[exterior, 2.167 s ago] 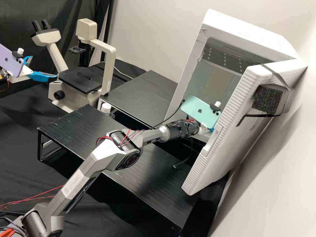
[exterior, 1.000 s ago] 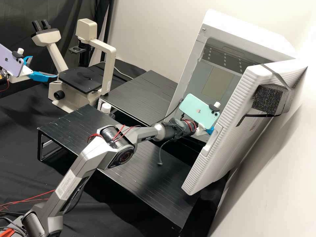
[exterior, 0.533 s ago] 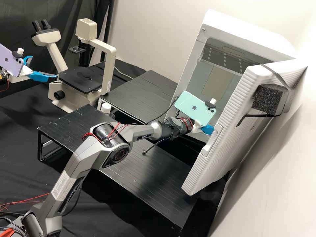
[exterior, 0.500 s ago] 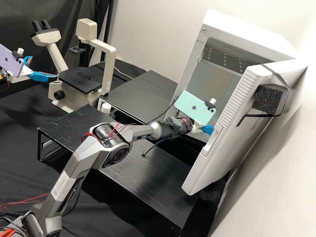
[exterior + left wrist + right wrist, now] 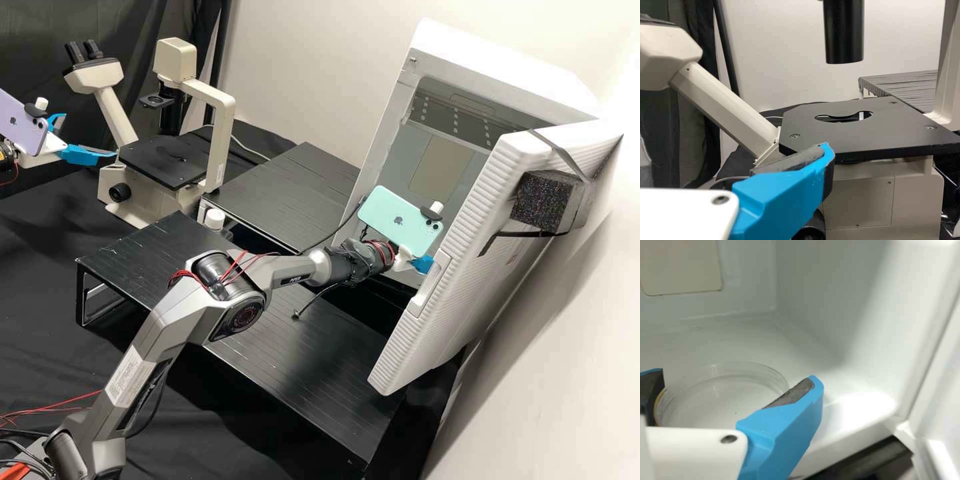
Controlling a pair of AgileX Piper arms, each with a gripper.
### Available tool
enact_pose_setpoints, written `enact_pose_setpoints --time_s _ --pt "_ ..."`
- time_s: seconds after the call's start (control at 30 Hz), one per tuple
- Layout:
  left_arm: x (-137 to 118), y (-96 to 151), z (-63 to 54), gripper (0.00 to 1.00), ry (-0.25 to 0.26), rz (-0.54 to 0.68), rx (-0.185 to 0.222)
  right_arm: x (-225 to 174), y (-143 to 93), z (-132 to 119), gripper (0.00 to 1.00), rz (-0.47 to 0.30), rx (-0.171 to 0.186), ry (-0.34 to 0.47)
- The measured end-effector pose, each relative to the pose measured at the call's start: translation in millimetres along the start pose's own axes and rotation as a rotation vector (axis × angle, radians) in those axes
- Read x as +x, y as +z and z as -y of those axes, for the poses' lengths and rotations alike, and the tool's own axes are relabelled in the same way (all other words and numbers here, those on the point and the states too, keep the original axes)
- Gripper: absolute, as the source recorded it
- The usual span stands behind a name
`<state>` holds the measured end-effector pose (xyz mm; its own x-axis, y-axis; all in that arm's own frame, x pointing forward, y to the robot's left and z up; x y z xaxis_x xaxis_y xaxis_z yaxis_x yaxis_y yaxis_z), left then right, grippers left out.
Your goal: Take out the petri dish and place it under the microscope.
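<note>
Find petri dish (image 5: 722, 400) inside the open white cabinet (image 5: 513, 60), low at its floor. Record right pincer (image 5: 422, 265) as released, with fingers parted on either side of the dish; cannot tell whether in contact with it. Find left pincer (image 5: 90, 135) also released, near the black stage (image 5: 157, 160) of the microscope (image 5: 221, 143). Note white-capped bottle (image 5: 215, 219) by the black worktop's edge (image 5: 147, 260).

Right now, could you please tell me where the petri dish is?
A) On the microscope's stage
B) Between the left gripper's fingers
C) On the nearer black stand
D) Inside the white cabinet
D: the right wrist view shows the clear petri dish inside the white cabinet, between the spread fingers of the right gripper.
</note>
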<state>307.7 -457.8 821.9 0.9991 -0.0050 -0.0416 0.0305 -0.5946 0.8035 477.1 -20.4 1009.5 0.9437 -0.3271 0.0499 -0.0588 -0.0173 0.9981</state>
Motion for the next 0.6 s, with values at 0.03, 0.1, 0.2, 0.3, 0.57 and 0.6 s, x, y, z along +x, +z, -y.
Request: enact_pose_setpoints --time_s 0.03,0.1,0.2,0.3,0.57,0.6 --pt "0.0 0.0 0.0 1.0 0.0 0.0 0.0 -0.2 2.4 -2.3 0.0 0.005 0.001 0.005" --pt "0.0 0.0 0.0 1.0 0.0 0.0 0.0 -0.6 7.6 -4.3 0.0 0.015 0.007 0.007" --pt "0.0 0.0 0.0 1.0 0.0 0.0 0.0 -4.3 12.6 -8.4 0.0 0.028 0.011 0.012" --pt "0.0 0.0 0.0 1.0 0.0 0.0 0.0 -8.1 15.3 -10.7 0.0 0.032 0.013 0.01" --pt "0.0 0.0 0.0 1.0 0.0 0.0 0.0 -34.3 20.4 -22.8 0.0 0.053 0.022 0.02" --pt "0.0 0.0 0.0 1.0 0.0 0.0 0.0 -37.6 20.5 -23.8 0.0 0.056 0.022 0.021"
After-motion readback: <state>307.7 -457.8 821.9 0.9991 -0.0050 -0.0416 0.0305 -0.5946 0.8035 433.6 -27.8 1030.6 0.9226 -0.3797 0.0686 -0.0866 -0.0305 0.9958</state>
